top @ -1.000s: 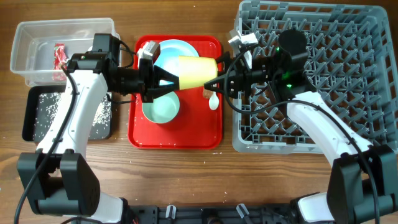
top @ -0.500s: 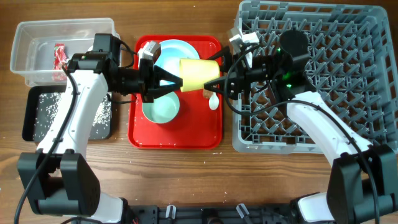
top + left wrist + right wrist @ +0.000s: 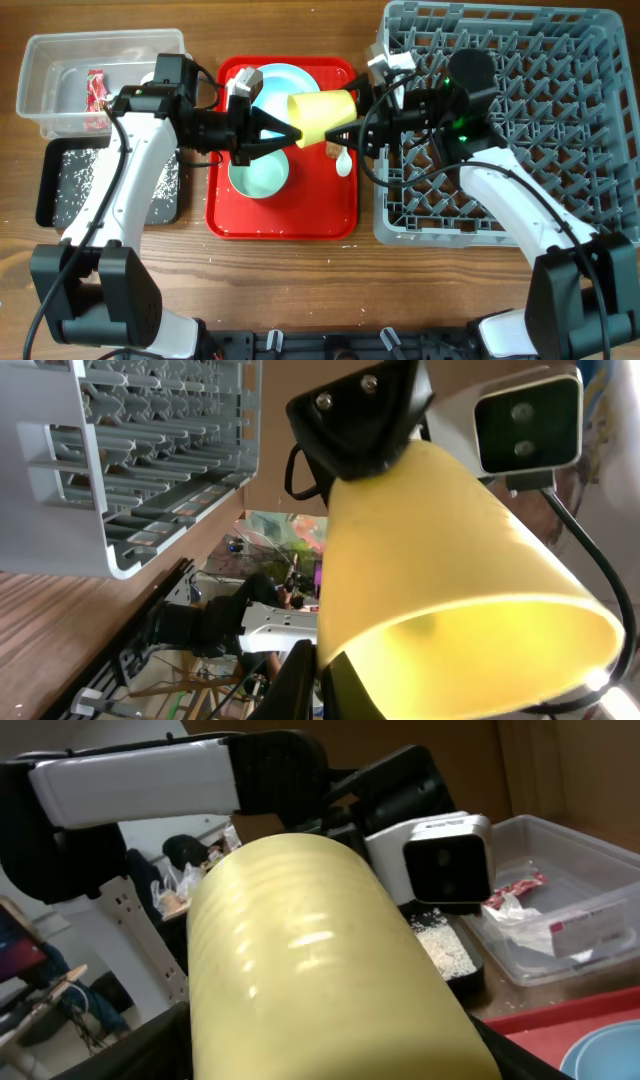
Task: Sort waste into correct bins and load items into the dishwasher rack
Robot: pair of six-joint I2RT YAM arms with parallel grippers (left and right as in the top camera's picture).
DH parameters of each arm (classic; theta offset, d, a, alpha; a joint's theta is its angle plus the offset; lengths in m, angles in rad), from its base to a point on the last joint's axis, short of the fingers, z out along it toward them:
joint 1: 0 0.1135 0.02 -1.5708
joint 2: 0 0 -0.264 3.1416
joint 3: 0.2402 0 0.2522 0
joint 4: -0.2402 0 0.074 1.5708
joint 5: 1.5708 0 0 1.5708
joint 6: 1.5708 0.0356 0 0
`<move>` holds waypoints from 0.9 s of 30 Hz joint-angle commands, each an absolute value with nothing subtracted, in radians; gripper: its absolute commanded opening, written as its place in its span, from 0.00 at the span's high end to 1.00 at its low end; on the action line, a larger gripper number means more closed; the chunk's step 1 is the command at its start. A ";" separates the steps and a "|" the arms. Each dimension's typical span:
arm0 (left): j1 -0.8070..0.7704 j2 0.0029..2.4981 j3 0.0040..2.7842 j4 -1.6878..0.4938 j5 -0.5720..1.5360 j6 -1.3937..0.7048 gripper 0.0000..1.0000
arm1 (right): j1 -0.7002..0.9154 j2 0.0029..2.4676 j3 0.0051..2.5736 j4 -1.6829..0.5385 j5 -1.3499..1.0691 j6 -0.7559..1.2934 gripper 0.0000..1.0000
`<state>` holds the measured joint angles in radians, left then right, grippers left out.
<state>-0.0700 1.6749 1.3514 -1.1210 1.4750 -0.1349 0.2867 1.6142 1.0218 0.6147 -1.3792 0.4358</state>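
Observation:
The small yellow cup (image 3: 322, 117) hangs on its side above the red flat tray (image 3: 225, 215), held from both ends. My left gripper (image 3: 290, 130) pinches its rim, one finger inside and one outside; the left wrist view shows this (image 3: 322, 680). My right gripper (image 3: 347, 130) clasps the cup's closed end, with a finger on each side in the right wrist view (image 3: 320, 1055). On the tray lie the pale blue plate (image 3: 285, 80), a mint bowl (image 3: 260, 172), the white spoon (image 3: 343, 160) and a brown food lump (image 3: 331, 150). The grey dishwasher rack (image 3: 560, 130) stands at the right.
The clear tub (image 3: 60, 60) at the far left holds the red-and-white wrapper (image 3: 96, 88). The black tray (image 3: 50, 185) below it holds rice grains (image 3: 75, 175). The rack's near wall (image 3: 140, 450) is close to the cup. A few grains lie on the wooden table.
The cup has tilted a little, and both grippers have shifted slightly with it.

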 commanded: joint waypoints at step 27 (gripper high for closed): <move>-0.078 1.664 1.362 -1.115 1.505 -0.111 0.96 | 0.221 1.630 1.033 0.652 -1.466 0.421 0.08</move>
<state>-0.0731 1.6749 1.3518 -1.1187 1.5043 -0.1345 0.2218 1.6176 1.0218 0.6449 -1.4254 0.4217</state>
